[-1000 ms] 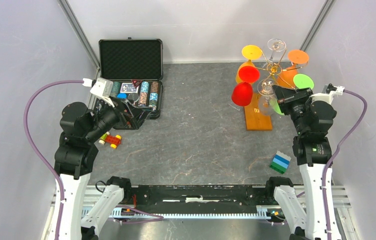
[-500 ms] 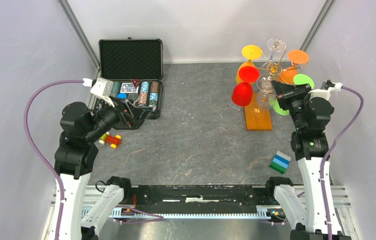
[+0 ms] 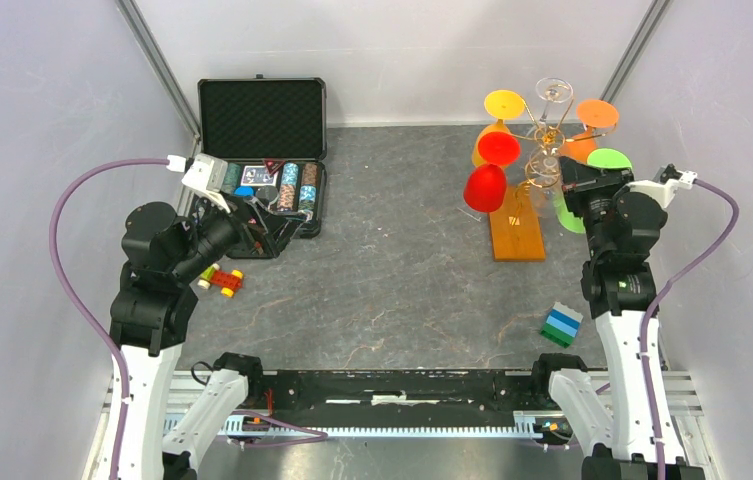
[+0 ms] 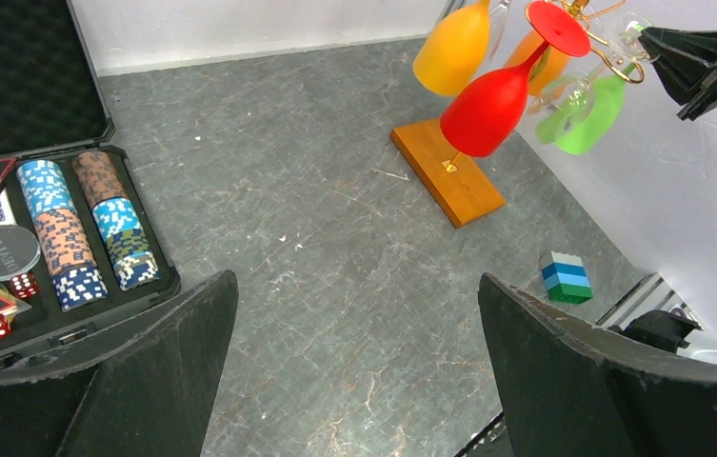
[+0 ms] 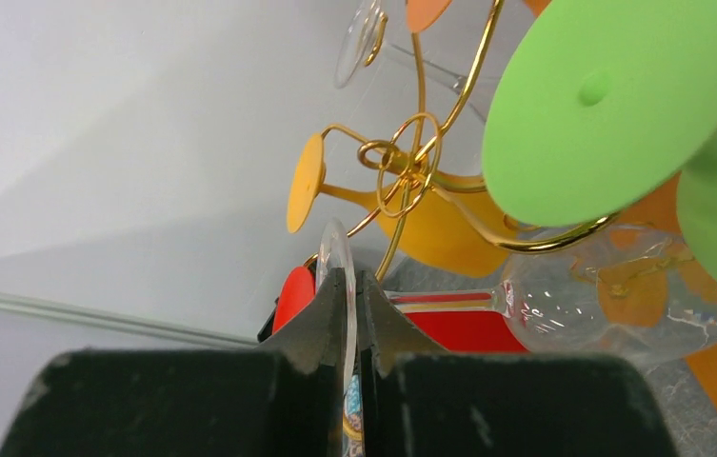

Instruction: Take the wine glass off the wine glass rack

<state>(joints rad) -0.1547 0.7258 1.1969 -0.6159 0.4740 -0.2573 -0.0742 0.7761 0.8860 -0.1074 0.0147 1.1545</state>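
Right claw point(image 5: 349, 286) clamped on foot of clear wine glass point(image 5: 611, 295); grasp done, I judge. Glass not yet clear of gold rack point(image 5: 411, 162). Left claw point(image 4: 354, 319) wide apart, empty.

Open chip case point(image 3: 262, 118), toy car point(image 3: 222, 280), striped block point(image 3: 560, 325)

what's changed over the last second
The right gripper, shut on the foot of the clear wine glass, moved farther from its own base, carrying the glass along the rack. The left gripper stayed open by the chip case; the green glass shifted a little, the other coloured glasses are unchanged.
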